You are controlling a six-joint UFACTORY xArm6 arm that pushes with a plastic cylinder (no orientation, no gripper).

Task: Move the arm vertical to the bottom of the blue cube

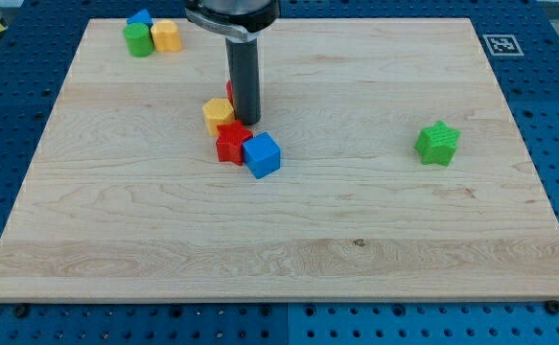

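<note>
Blue cube point(262, 155) sits mid-table, touching the red block point(231, 142); my tip point(247, 122), a bare rod holding nothing, stands just above it in the view. Best to circle clear on the view's right, then settle directly below without nudging it.

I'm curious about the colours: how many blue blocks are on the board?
2. A blue cube sits mid-board beside a red block; a smaller blue block is at the top left. The rod might hide others.
</note>
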